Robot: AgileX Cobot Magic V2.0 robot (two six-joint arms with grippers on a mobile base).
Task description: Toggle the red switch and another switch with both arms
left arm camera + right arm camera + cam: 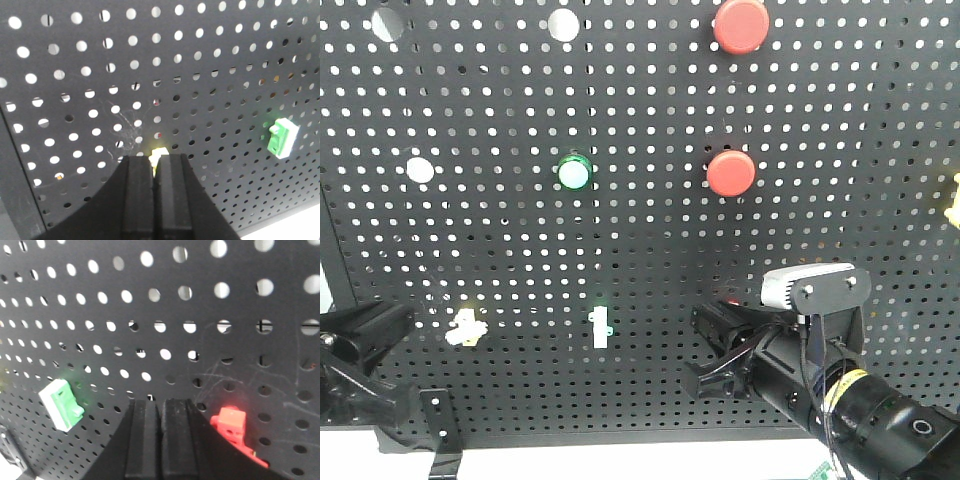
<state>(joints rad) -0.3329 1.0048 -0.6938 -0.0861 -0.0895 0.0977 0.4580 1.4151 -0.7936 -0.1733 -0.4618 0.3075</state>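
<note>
The left gripper (154,167) is clenched on nothing, its tips right at the pale yellow switch (160,154) low on the left of the pegboard (210,60); I cannot tell whether they touch it. The right gripper (161,410) is likewise closed and empty, with the red switch (231,422) just beside its fingers on the right. A green-and-white toggle (600,327) sits on the board between the two switches.

The left arm (360,372) and right arm (880,420) are black, the right bearing a silver-grey camera box (812,285).
</note>
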